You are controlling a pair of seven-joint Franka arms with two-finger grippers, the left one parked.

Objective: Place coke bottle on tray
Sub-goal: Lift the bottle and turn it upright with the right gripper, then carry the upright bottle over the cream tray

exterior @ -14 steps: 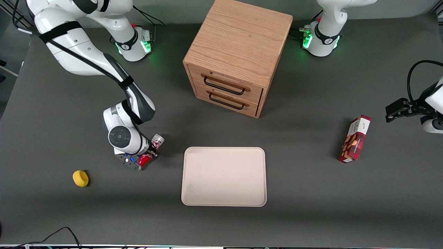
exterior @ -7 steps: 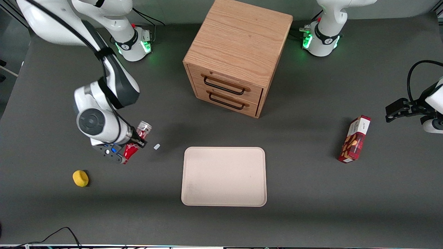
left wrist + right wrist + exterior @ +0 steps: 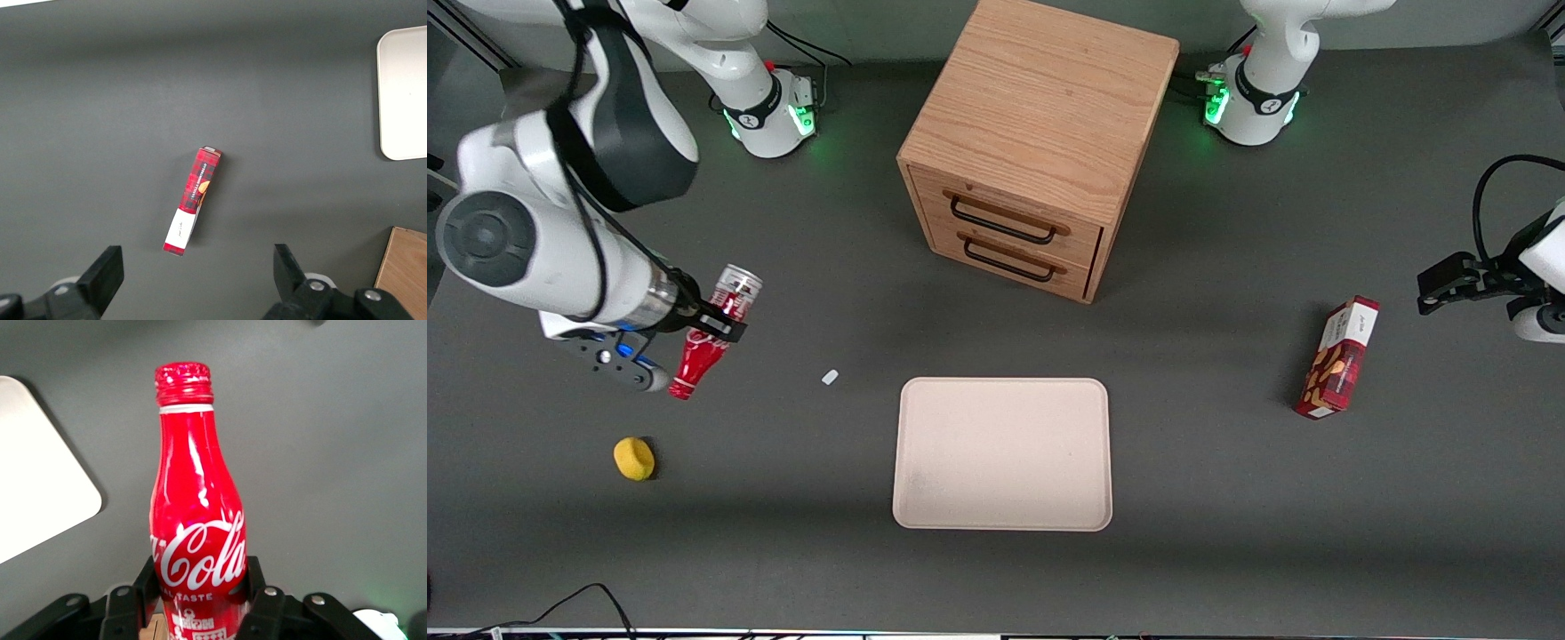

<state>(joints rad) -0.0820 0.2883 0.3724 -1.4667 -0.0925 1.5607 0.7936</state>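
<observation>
The coke bottle (image 3: 710, 342) is a slim red bottle with a white script logo, a red cap and a silver base. My right gripper (image 3: 716, 325) is shut on its body and holds it tilted in the air, cap downward, toward the working arm's end of the table. In the right wrist view the bottle (image 3: 197, 513) sits between the black fingers (image 3: 265, 603) of the gripper (image 3: 199, 593). The pale beige tray (image 3: 925, 498) lies flat on the table, nearer the front camera than the cabinet and apart from the bottle. A corner of the tray (image 3: 40, 500) shows in the right wrist view.
A wooden two-drawer cabinet (image 3: 1040, 133) stands mid-table. A yellow object (image 3: 634, 459) lies near the held bottle, closer to the front camera. A small white scrap (image 3: 830, 377) lies between bottle and tray. A red snack box (image 3: 1338, 358) stands toward the parked arm's end, also seen in the left wrist view (image 3: 193, 200).
My gripper has lifted the bottle off the table and carried it up and away from the tray. A small white scrap now shows where the bottle lay.
</observation>
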